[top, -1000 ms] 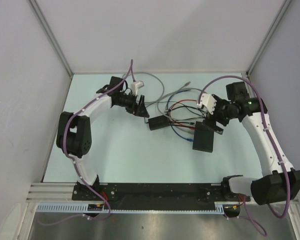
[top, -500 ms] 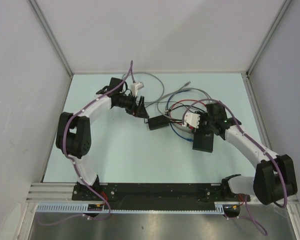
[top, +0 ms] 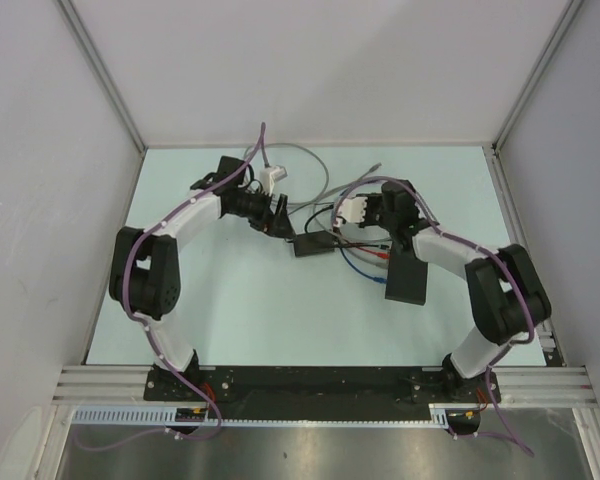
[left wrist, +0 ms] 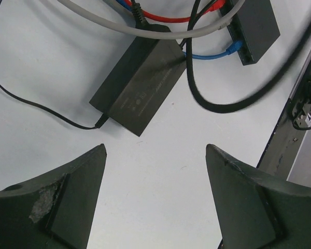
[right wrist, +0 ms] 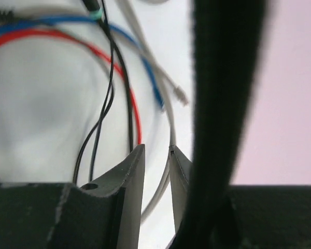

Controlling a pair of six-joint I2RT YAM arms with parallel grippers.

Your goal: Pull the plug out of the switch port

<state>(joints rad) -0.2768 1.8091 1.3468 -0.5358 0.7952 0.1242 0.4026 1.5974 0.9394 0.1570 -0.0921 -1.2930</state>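
A black cable has been pulled away; the blue plug [left wrist: 231,50] is still seated in the switch port [left wrist: 240,45]. The right gripper [right wrist: 156,150] is among the cables beyond the switch port, jaws nearly together beside a pale cable [right wrist: 172,124] — can't tell if it's pinched. The left gripper [left wrist: 155,150], jaws wide, hovers well left of the switch port.

I'm getting bright, even light and soft shadows, though the right wrist view is blurring (dark cable [right wrist: 223,104] close).
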